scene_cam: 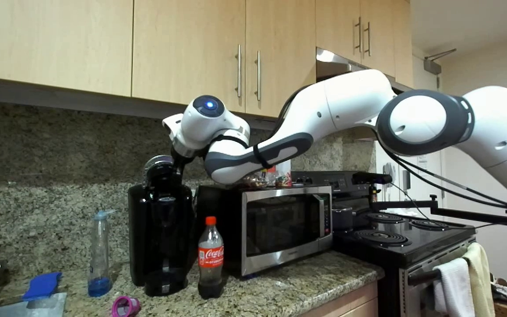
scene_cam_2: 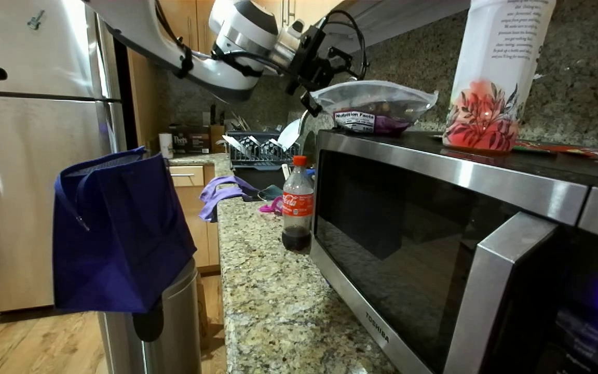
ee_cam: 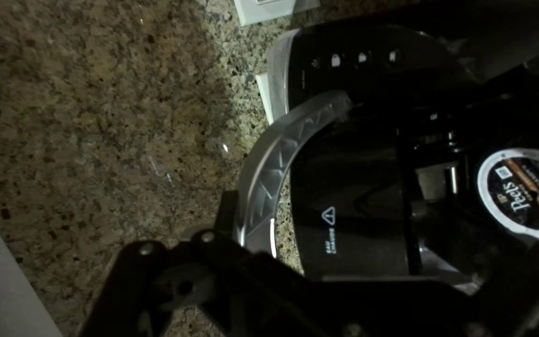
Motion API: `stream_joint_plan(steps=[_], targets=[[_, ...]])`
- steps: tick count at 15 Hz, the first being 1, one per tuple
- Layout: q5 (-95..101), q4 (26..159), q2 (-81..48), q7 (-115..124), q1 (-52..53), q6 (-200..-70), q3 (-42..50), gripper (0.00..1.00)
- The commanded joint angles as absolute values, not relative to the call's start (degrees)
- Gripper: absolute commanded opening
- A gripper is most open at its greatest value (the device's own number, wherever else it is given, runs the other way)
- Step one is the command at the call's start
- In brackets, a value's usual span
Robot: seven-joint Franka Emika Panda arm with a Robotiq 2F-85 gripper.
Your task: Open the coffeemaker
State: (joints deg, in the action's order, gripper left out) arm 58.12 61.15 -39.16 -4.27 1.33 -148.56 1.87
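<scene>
Coffeemaker, left of centre in an exterior view, looks open (yep, pod showing). Gripper spread wide near the handle; backing out sideways might hook it and swing it closed.

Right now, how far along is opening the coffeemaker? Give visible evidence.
Done: the coffeemaker looks open, its handle raised and the pod exposed. In hand: the tool, jaws apart, is at the handle, contact unclear. Left: probably just backing the tool away; it's not yet clear.
</scene>
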Motion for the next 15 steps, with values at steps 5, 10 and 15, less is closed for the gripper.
stream_joint_plan(steps=[5,10,15], targets=[[41.4,66.4,-35.3,-16.6,-2.0,-146.6,-3.8,1.00],[25.7,79.2,-24.7,-28.5,-6.7,-147.0,-10.0,1.00],[12.9,91.9,-12.9,-34.1,-7.2,-145.2,-9.4,1.00]])
